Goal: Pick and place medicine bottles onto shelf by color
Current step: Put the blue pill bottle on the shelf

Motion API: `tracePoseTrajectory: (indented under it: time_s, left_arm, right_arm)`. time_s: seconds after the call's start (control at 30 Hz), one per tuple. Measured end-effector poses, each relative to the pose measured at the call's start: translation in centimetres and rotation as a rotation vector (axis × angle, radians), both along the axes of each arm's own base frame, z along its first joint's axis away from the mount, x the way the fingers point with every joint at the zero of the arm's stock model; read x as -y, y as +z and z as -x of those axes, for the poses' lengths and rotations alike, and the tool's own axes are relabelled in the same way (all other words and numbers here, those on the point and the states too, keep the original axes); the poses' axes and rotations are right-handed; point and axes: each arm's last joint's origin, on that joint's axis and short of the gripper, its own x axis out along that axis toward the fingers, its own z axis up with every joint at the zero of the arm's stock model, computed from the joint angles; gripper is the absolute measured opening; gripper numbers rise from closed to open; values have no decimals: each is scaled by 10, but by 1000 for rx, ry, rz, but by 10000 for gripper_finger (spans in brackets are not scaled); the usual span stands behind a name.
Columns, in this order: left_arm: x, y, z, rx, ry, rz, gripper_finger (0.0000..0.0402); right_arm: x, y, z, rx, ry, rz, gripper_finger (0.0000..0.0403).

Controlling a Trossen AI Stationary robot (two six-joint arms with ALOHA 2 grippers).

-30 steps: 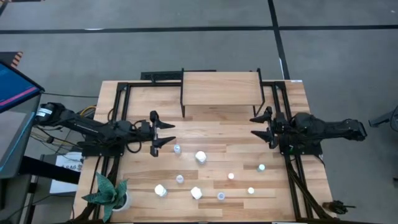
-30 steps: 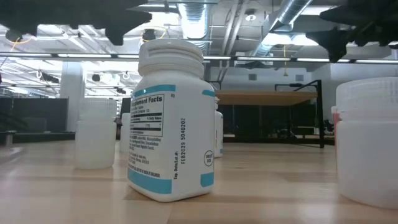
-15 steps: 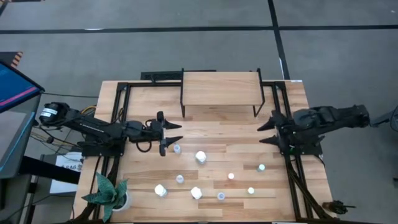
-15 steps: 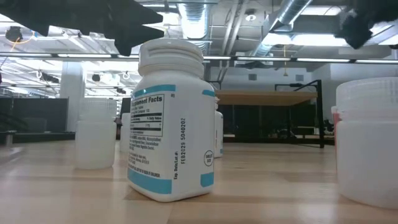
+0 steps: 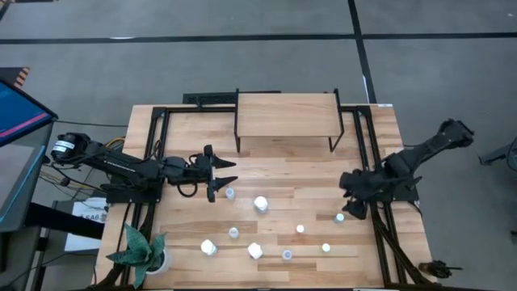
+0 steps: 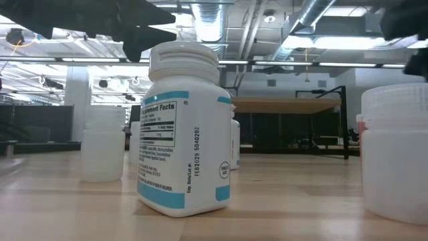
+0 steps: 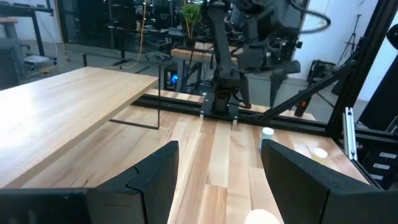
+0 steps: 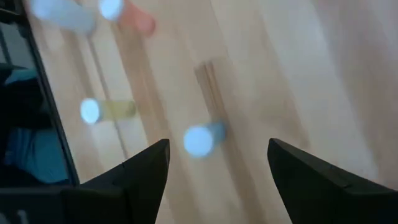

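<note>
- The right end effector (image 5: pixel 349 208) is dropping from beside the shelf toward the near right part of the counter (image 5: pixel 380 121); half a second ago it was sitting higher up the board, level with the shelf's front legs, and a second ago it was pointing inward at mid-board.
- It is now hanging just above the green-capped bottle (image 5: pixel 340 217), with its fingers (image 8: pixel 140 180) spread apart and nothing between them; in the right wrist view a pale-capped bottle (image 8: pixel 200 139) is lying in the gap ahead of them.
- The left end effector (image 5: pixel 214 174) is holding the same spot as half a second ago, having advanced from a second back; it is held level well above the small bottle (image 5: pixel 230 193) at left centre, fingers (image 7: pixel 152 177) wide apart and empty.
- The shelf (image 5: pixel 286 114) is standing bare at the far edge of the counter.
- The other medicine bottles are sitting where they were: the large white one (image 5: pixel 261 204) at mid-board and the rest scattered across the near half, all well apart from the shelf.
- Judging from this, only the right arm is closing in on a first pick, likely committing to the green-capped bottle; no sorting is done yet.
</note>
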Motion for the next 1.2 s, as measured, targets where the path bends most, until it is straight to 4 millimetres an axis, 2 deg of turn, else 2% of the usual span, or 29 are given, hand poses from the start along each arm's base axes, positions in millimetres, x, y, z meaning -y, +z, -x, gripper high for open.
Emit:
tracePoseTrajectory:
  time_s: [0.17, 0.37, 0.53, 0.83, 0.97, 1.2]
  left_arm:
    - [0, 0, 0, -3, -1, 0, 219]
    - [0, 0, 0, -3, 0, 0, 219]
    - [0, -1, 0, -6, -1, -1, 219]
    - [0, -1, 0, -7, 0, -1, 219]
    - [0, -1, 0, -7, 0, -1, 219]
    - [0, -1, 0, -8, -1, -6, 219]
  right_arm:
    - [-19, -6, 5, -120, -68, -78, 295]
    - [-36, -14, 11, -178, -181, -44, 295]
    - [-48, -26, 8, -222, -231, 21, 295]
    - [-66, -44, -7, -232, -120, 62, 295]
    - [-70, -52, -14, -233, -66, 103, 295]
    - [-65, -64, -25, -282, -110, 156, 295]
